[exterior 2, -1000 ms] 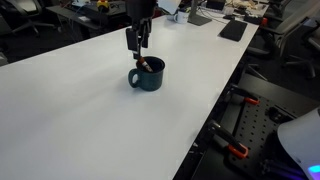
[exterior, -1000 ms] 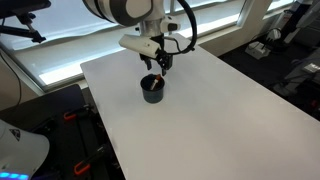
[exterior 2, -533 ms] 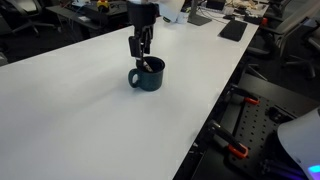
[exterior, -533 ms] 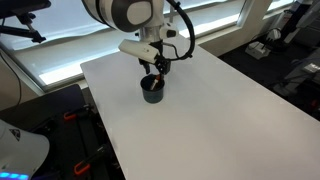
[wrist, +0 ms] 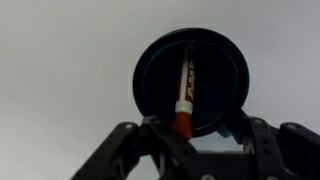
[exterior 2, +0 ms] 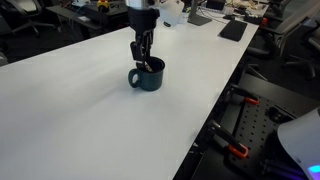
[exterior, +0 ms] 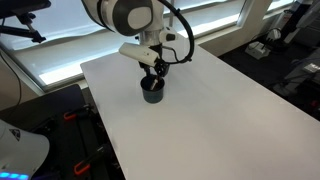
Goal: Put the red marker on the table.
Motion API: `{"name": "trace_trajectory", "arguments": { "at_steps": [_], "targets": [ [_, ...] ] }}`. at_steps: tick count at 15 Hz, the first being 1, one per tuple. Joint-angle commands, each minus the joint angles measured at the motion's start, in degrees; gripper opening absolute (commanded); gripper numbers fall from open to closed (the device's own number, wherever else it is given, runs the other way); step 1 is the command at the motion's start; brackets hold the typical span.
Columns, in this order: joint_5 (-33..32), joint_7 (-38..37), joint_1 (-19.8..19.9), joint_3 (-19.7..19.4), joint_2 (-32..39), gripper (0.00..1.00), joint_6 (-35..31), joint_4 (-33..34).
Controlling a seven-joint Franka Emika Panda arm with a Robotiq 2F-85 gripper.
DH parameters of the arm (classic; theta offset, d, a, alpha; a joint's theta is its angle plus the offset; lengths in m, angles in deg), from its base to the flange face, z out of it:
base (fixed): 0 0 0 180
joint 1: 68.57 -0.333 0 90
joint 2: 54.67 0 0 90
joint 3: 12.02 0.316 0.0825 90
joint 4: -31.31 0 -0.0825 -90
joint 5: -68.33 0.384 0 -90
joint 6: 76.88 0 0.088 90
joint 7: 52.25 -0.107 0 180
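A dark round cup [wrist: 215, 75] stands on the white table [wrist: 60, 50]. The red marker [wrist: 184, 95] leans inside it, its red end sticking up toward the camera. My gripper [wrist: 195, 138] is open right above the cup. The marker's upper end lies between the jaws, closer to the left finger [wrist: 125, 135], and nothing grips it. In both exterior views the gripper [exterior: 155, 70] [exterior 2: 144, 60] points straight down with its fingertips at the rim of the cup [exterior: 152, 92] [exterior 2: 150, 77]. The marker is hardly visible there.
The table [exterior: 220, 110] [exterior 2: 80, 110] is bare around the cup. Its edges drop off to black equipment with orange clamps [exterior 2: 235, 150] and office desks behind. A window runs along the far side [exterior: 60, 50].
The gripper has come down a little toward the cup, from just above it to rim level. The cup and marker have not moved.
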Motion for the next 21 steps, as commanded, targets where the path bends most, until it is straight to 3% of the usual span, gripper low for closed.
{"name": "trace_trajectory", "arguments": {
  "at_steps": [1,5,13,15,16,17,20,21],
  "targets": [
    [0.98,2.26,0.96,0.87,0.08,0.57,-1.88,-0.45],
    [1.01,3.17,1.43,0.72,0.62,0.63,-1.97,-0.21],
    [2.05,3.32,2.54,0.66,0.92,0.58,-1.37,0.03],
    [2.21,3.39,2.71,0.64,0.91,0.5,-1.27,0.0],
    [2.39,3.54,2.84,0.7,0.87,0.3,-1.15,-0.01],
    [2.52,3.72,2.94,0.77,0.82,0.28,-1.13,-0.05],
    [2.64,4.18,3.01,0.94,0.57,0.04,-1.05,-0.21],
    [2.67,4.64,3.06,0.98,0.49,0.01,-1.09,-0.28]
  ]
}}
